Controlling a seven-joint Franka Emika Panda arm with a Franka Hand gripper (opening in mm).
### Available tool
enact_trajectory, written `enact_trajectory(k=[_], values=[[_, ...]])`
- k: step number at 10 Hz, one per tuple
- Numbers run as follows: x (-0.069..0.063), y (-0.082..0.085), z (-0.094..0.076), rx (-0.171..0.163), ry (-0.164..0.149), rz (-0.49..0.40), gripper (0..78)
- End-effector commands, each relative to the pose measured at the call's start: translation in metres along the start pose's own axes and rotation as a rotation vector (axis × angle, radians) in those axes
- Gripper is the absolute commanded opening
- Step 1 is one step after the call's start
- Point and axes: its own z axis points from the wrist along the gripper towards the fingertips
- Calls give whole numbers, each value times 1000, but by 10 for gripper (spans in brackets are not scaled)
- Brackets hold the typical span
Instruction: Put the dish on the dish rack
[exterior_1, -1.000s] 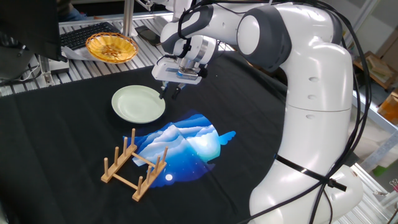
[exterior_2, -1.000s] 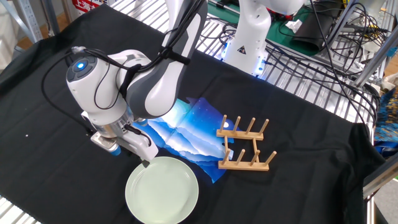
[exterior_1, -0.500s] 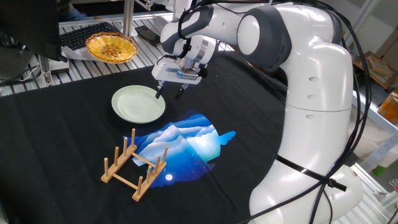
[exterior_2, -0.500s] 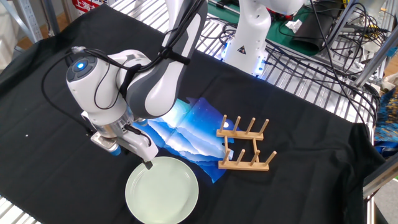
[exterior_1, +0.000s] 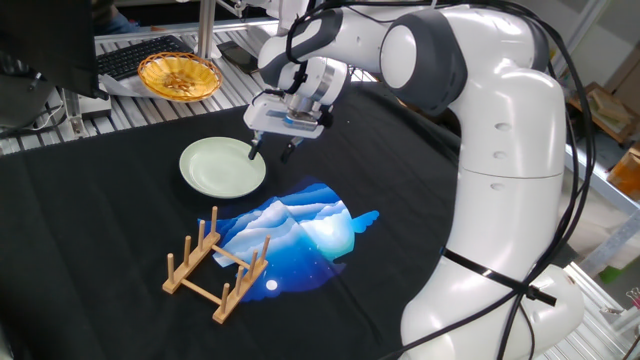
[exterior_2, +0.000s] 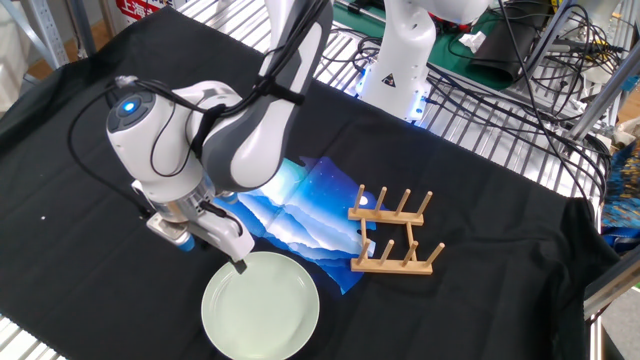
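One fixed view stands beside the arm's base, high, looking down across the black table (exterior_1: 90, 220) toward shelving behind. The other fixed view looks steeply down from the opposite side, facing the same robot's base (exterior_2: 400, 60). Both share the dish (exterior_1: 222, 166) (exterior_2: 260, 305), dish rack (exterior_1: 215, 265) (exterior_2: 393, 240) and blue cloth (exterior_1: 300, 232) (exterior_2: 300, 210).

So the table (exterior_1: 80, 250) is covered in a black cloth (exterior_2: 80, 120). Sitting flat on it is a pale green plate (exterior_1: 222, 166), closer to the far edge in one fixed view. A blue printed cloth (exterior_1: 300, 232) is spread out near the middle, and the little wooden dish rack (exterior_1: 215, 266) stands right at that cloth's edge, empty, apart from the plate.
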Motion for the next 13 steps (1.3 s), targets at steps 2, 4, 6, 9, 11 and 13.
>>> enact_trajectory(k=[2, 4, 6, 9, 11, 13], values=[[0, 8, 9, -67, 3, 31, 774], [1, 14, 11, -82, 0, 42, 774], [1, 19, 17, -94, -11, 49, 774], [-1, 19, 18, -124, -8, 47, 774], [-2, 21, 18, -158, -10, 58, 774], [-3, 22, 17, -172, -11, 62, 774]])
